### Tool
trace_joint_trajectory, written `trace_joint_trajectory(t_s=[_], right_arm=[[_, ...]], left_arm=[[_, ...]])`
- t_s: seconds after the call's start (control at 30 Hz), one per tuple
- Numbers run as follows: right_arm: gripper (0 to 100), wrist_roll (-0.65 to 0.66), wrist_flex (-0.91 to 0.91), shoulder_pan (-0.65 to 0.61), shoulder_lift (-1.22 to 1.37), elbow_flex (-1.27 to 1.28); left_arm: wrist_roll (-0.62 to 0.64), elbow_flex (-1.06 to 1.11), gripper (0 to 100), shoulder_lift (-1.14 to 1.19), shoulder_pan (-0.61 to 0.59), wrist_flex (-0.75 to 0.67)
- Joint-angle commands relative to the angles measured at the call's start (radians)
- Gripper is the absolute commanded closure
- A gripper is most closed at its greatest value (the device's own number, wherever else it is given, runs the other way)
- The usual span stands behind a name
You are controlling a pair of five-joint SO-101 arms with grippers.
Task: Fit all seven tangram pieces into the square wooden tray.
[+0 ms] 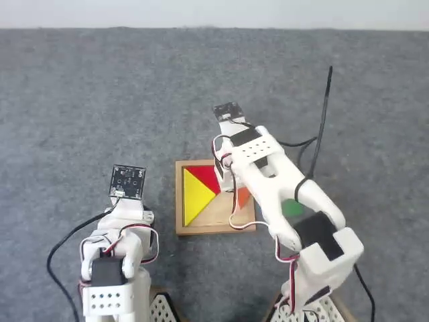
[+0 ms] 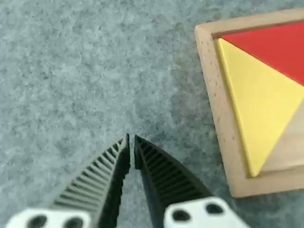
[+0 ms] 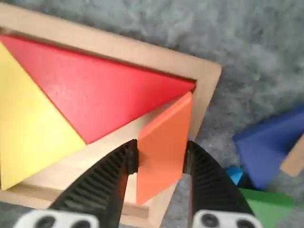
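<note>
One wooden tray [image 1: 214, 229] is seen just below the middle of the high view; two pieces are laid flat in it, one red triangle [image 1: 204, 176] and one yellow triangle [image 1: 196, 194]; one orange piece [image 3: 161, 156] is pinched by the right gripper [image 3: 159, 149] at the tray's rim; one blue piece [image 3: 268, 142] and one green piece [image 3: 263, 202] are seen on the grey carpet [image 2: 95, 71] nearby; the tray's right side is hidden by the right arm; the left gripper [image 2: 131, 140] is pressed together, holding nothing.

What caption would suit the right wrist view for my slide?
The right gripper clamps an orange piece at the rim of the wooden tray, beside the seated red triangle and yellow triangle.
</note>
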Motion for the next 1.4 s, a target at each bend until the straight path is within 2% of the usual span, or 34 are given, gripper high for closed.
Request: trace_joint_trajectory(t_s=[0.0,0.47,0.7,1.0,1.2,1.37], right_arm=[[87.2,-0.012,0.01,-0.012,0.002,-0.034],[86.1,-0.005,0.03,-0.028,0.005,-0.035],[71.7,-0.003,0.005,-0.061,-0.001,-0.037],[74.5,-0.003,-0.03,-0.007,-0.105,-0.029],[74.5,0.044,-0.033,0.025,-0.234,0.107],[74.6,0.054,-0.042,0.028,-0.199,0.146]], left_arm=[[-0.002,-0.01,98,-0.015,0.005,0.003],[-0.002,-0.01,98,-0.015,0.005,0.003],[-0.002,-0.01,98,-0.015,0.005,0.003],[-0.002,-0.01,98,-0.015,0.005,0.003],[-0.002,-0.01,98,-0.015,0.005,0.003],[-0.002,-0.01,98,-0.015,0.005,0.003]])
